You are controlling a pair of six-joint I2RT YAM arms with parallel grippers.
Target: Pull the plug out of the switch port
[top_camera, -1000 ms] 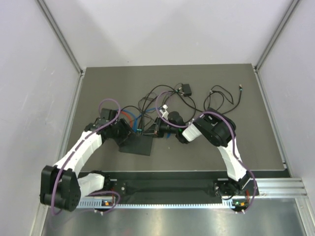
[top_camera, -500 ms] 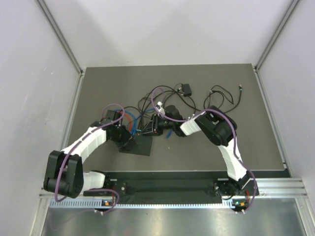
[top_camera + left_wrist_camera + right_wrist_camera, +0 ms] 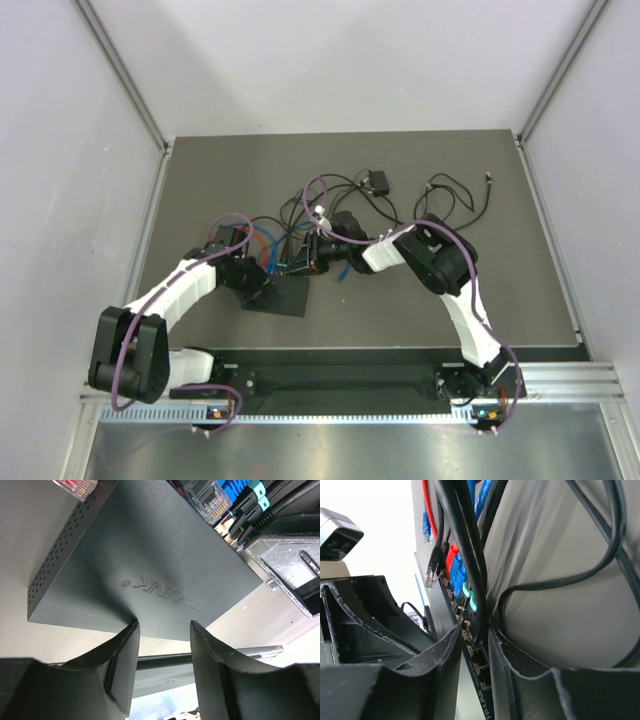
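The flat black TP-LINK switch (image 3: 285, 298) lies near the table's middle, with several cables plugged into its far side. In the right wrist view its port face (image 3: 484, 685) runs between my fingers, and a black plug (image 3: 479, 626) sits in a port beside teal, blue and red plugs. My right gripper (image 3: 475, 640) (image 3: 303, 260) is closed narrowly around that black plug. My left gripper (image 3: 162, 630) (image 3: 262, 283) has its jaws apart and empty, with one fingertip (image 3: 131, 630) touching the near edge of the switch top (image 3: 150, 555).
A tangle of black cables (image 3: 320, 200) lies behind the switch. A small black adapter block (image 3: 377, 182) sits at the back, and a loose black cable (image 3: 455, 195) to its right. An unplugged clear connector (image 3: 75, 487) lies by the switch's corner. The table's front rail (image 3: 400, 380) is near.
My right gripper has stayed at the switch's port side. My left arm has moved down and brought its gripper over the switch's near edge.
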